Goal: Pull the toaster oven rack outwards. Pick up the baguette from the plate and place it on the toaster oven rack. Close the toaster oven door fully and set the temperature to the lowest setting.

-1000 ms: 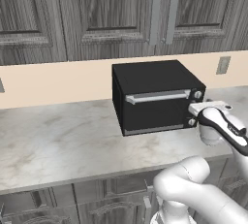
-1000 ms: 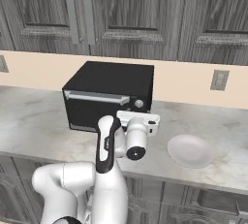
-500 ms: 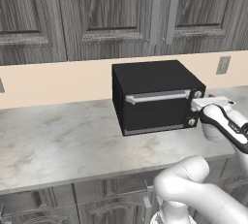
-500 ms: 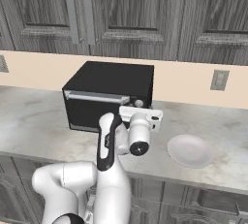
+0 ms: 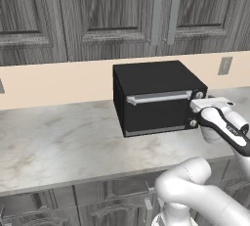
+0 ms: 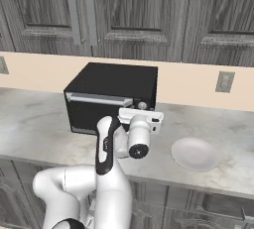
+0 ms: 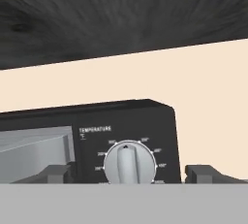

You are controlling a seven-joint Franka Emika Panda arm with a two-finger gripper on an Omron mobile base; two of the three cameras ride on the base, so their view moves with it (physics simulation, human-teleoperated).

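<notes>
The black toaster oven (image 5: 155, 80) stands on the counter with its door (image 5: 157, 114) shut and the silver handle (image 5: 158, 97) along the top edge. My gripper (image 7: 130, 174) is up against the knob column at the oven's right front (image 5: 197, 106). It is open, with a fingertip (image 7: 56, 173) on either side of the silver temperature knob (image 7: 129, 163) and a gap to each. The round plate (image 6: 195, 154) lies to the right of the oven with nothing on it. The baguette and the rack are hidden.
Dark wood wall cabinets (image 5: 122, 14) hang above the oven. A wall outlet (image 6: 224, 82) sits on the beige backsplash to its right. The marble counter (image 5: 58, 137) runs wide to the oven's left.
The hand has edged up and in toward the oven's knob column. Oven door and plate have not moved.
</notes>
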